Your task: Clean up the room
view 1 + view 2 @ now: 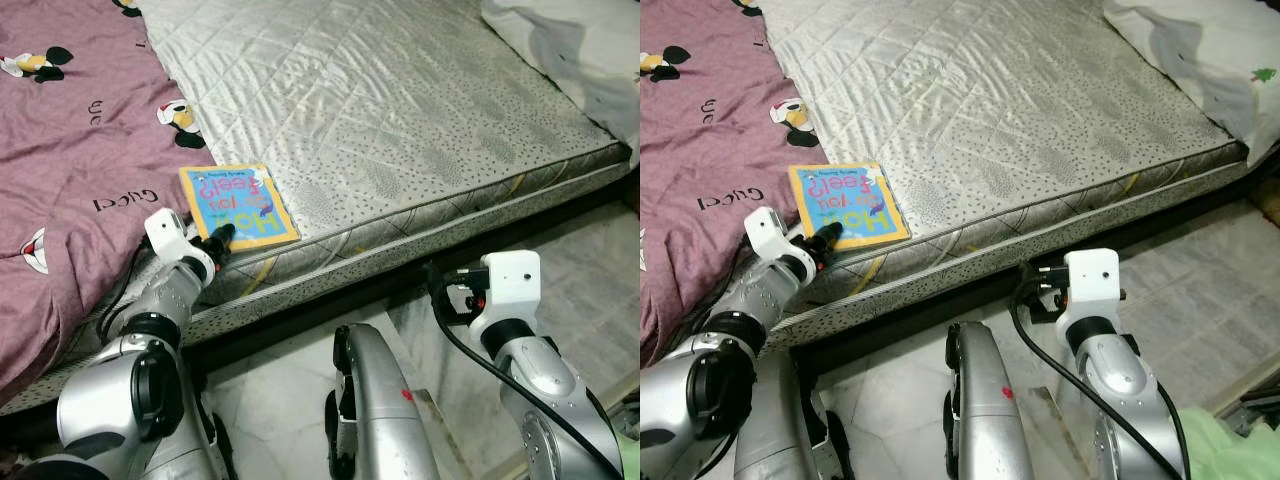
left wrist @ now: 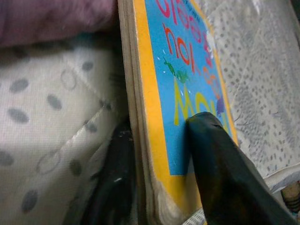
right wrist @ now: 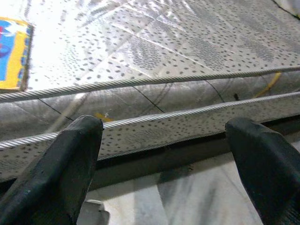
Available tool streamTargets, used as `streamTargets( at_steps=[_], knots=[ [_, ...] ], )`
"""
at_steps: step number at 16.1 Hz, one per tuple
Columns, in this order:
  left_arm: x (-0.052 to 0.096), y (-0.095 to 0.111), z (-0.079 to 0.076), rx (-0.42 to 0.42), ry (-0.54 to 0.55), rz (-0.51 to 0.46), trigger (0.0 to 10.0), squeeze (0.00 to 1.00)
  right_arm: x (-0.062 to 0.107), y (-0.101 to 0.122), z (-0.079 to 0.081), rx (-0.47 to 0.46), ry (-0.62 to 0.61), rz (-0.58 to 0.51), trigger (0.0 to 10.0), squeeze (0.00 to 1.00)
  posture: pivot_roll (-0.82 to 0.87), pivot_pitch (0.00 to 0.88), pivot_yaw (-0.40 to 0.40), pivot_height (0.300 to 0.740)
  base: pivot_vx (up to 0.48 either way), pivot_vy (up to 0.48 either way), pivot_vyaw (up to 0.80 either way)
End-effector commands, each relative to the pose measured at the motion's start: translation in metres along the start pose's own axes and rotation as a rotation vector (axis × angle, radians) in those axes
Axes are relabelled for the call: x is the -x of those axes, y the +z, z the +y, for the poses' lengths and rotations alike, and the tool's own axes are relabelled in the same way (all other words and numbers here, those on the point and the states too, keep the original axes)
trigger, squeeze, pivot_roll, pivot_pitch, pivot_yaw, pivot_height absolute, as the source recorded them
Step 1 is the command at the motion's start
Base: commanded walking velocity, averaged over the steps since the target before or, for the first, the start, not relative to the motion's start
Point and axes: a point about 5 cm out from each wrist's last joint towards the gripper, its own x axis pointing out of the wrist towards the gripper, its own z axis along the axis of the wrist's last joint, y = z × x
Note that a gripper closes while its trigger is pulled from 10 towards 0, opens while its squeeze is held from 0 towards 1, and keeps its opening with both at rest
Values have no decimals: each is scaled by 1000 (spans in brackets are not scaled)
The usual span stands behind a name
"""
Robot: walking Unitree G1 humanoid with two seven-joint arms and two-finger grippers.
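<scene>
The left gripper reaches up to the near edge of the mattress and is closed on the near corner of a book; in the left wrist view one black finger presses on the blue and yellow cover while the other sits beneath the thick stack of pages, so the book is pinched between them. The book lies flat on the mattress close to that near edge, cover up, its far left corner just beside the hem of a purple blanket printed with cartoon figures, which covers the mattress to the left of the book and spills over the edge there. The right gripper hangs well to the right of the book, above mattress level, its two fingers spread wide with nothing between them, pointing at the quilted, speckled side of the mattress. Under the mattress runs a dark bed frame, and below that a pale marble floor. Beyond the book the grey quilted top stretches away bare, and at its far right corner, well apart from the book, lies a white pillow.
</scene>
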Motion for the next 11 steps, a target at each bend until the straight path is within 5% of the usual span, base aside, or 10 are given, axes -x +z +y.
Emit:
streamTargets(
  at_steps=[1,11],
  knots=[
    [0,-3,2,12,11,9,0,0,1,1,2,-51,56,-16,10000,0,-269,137,-121,528,0,0,0],
    [1,-1,1,11,-10,-6,0,0,5,5,43,-219,492,24,10000,0,-245,80,-110,528,0,0,0]
  ],
)
